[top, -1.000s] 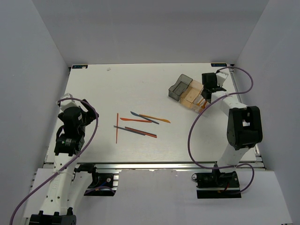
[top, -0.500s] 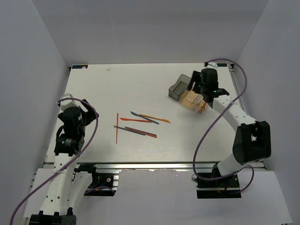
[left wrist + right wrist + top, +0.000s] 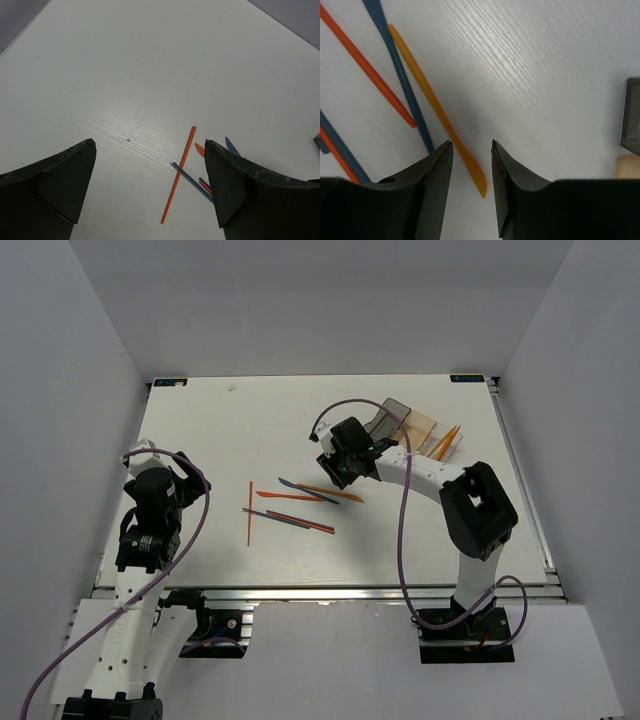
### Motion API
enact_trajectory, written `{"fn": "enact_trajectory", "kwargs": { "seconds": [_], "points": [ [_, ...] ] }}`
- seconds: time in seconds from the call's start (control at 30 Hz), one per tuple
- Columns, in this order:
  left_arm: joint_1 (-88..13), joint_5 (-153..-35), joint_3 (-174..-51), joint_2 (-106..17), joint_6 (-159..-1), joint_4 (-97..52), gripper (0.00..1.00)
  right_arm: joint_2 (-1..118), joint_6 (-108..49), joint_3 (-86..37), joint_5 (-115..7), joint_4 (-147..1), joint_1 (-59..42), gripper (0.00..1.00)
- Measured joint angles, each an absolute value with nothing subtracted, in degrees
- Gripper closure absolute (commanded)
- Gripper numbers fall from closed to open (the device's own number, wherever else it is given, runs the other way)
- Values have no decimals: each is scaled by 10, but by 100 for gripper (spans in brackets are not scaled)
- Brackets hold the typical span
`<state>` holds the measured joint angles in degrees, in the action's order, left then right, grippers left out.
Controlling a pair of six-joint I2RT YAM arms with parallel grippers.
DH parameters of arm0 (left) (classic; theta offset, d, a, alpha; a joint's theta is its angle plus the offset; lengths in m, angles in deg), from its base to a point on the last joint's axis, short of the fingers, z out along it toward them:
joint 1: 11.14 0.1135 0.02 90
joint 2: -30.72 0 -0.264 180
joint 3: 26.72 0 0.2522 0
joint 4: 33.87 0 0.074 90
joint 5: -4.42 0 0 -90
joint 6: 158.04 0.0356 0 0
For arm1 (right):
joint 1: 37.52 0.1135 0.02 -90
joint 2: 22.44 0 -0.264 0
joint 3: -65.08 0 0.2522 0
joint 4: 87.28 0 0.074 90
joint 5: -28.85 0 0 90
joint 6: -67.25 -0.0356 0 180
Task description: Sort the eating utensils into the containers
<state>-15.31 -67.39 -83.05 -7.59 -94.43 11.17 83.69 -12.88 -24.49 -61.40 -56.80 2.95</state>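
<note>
While stretched leftward across the counter (image 3: 220,430), sets the right end effector (image 3: 335,468) directly above the loose cluster of eating utensils (image 3: 300,502), only a short way from the containers (image 3: 385,425) at the back right. Shows, through the right wrist camera, a yellow-orange utensil (image 3: 421,85) lying flat just below, its rounded tip between the fingers (image 3: 432,200) and its long axis slanting away up and to the left, not quite square to the closing line. Leaves those fingers parted by a narrow gap, clamped on nothing. Places a dark blue utensil (image 3: 399,75) and a red-orange utensil (image 3: 366,65) just beside the target on its left, near enough, by judgement, to be nudged or caught in a careless pinch. Holds the left end effector (image 3: 149,142) spread wide and empty near the left edge, clearly the farther of the two, with an orange stick (image 3: 179,172) and several blue and orange utensils ahead of it. Calls, most likely, for a short straight descent and a slight wrist turn by the right arm.
</note>
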Motion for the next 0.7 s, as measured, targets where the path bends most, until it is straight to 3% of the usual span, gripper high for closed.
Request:
{"fn": "enact_trajectory", "kwargs": {
  "seconds": [0.7],
  "points": [
    [-153, -682, -830, -78, -944, 112, 2, 932, -29, -307, -609, -493, 45, 63]
  ]
}}
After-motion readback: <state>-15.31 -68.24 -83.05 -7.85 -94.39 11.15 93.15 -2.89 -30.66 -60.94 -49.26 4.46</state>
